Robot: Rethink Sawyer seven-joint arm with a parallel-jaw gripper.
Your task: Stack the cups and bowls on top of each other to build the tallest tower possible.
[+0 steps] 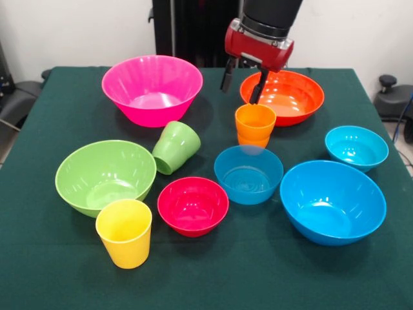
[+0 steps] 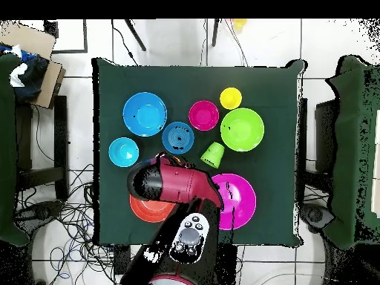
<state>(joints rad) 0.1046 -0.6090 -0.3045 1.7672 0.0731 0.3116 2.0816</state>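
Dark green tablecloth point(image 1: 58, 271), tiled floor point(image 2: 178, 44), cardboard box point(image 2: 41, 63), tangled cables point(image 2: 70, 215)

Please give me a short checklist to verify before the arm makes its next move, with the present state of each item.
1. Gripper open: ok, its two black fingers stand apart above the table.
2. Gripper empty: ok, nothing between the fingers.
3. Glossy orange plastic cup upright and free: ok, it stands just below the gripper, in front of the large orange plastic bowl.
4. Green plastic cup upright: not ok, it is tilted, beside the large light green bowl.
5. Yellow plastic cup upright: ok.
6. Any stack begun: not ok, all bowls stand apart, none nested.
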